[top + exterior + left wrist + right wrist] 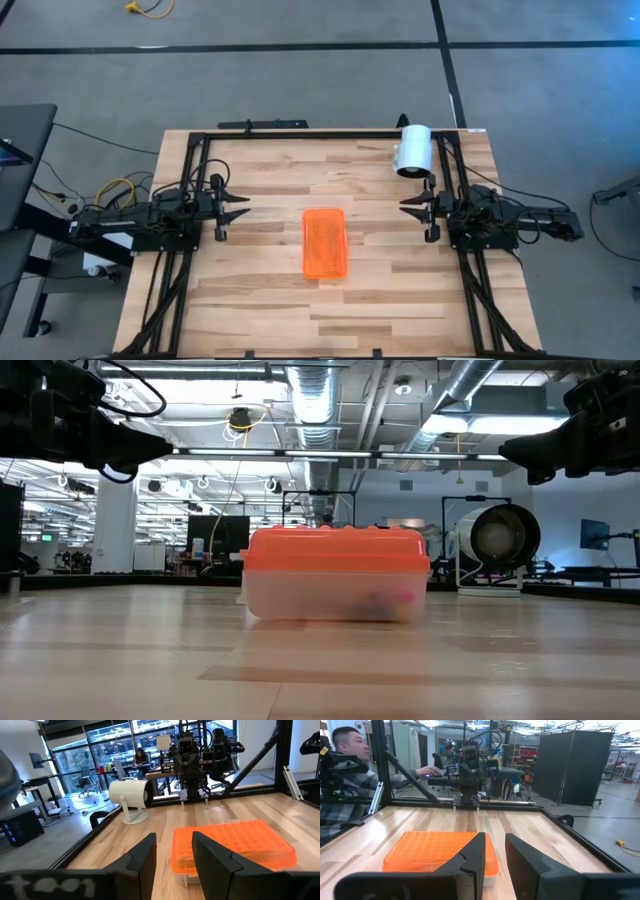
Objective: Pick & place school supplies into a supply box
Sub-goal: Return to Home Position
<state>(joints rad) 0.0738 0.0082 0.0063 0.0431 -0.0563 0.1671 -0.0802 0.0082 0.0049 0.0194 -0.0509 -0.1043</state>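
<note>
The supply box [325,243] lies in the middle of the wooden table, its ribbed orange lid shut over a clear base [335,600]. Blurred coloured shapes [392,600] show through the base; I cannot tell what they are. Otherwise the school supplies are hidden. My left gripper [245,205] hovers level at the table's left side, pointing at the box, open with nothing between its fingers [145,857]. My right gripper [405,204] hovers level at the right side, facing the box, open by a narrower gap [495,837] and also holding nothing.
A white cylinder on a stand [412,150] sits at the far right of the table, close to my right arm. A black frame [300,133] runs round the table's edges. A person [350,750] sits beyond the table's left side.
</note>
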